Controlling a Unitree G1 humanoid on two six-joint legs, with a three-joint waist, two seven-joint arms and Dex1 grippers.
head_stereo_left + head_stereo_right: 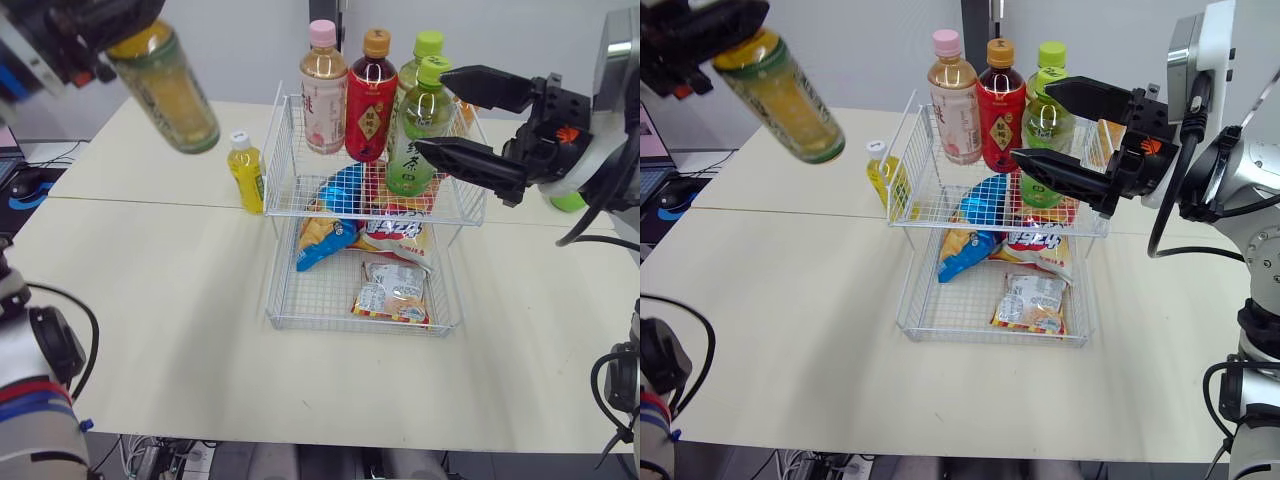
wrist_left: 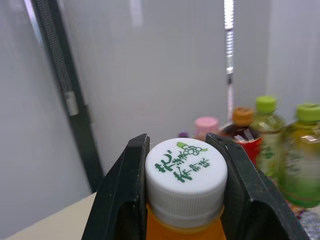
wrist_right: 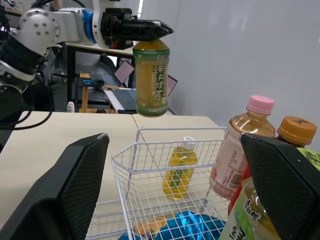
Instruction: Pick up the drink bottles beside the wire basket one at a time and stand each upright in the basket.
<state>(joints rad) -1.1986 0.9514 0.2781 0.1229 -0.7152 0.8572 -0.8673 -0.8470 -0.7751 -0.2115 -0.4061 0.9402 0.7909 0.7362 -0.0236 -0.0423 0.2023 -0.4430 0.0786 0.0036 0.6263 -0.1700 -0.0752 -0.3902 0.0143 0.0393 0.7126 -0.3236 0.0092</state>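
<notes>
A yellow-green tea bottle with a white cap hangs tilted high over the table's left side. My left gripper is shut on its neck. The wire basket has two tiers. In its upper tier stand a pink-capped bottle, a red bottle and two green-capped bottles, the nearer one at the right. My right gripper is open, its fingertips just short of that nearer green bottle. A small yellow bottle stands on the table just left of the basket.
Snack packets lie in the basket's lower tier, with a blue bag above them. A green object sits behind my right arm. A dark device lies off the table's far left. Bare table spreads left of the basket.
</notes>
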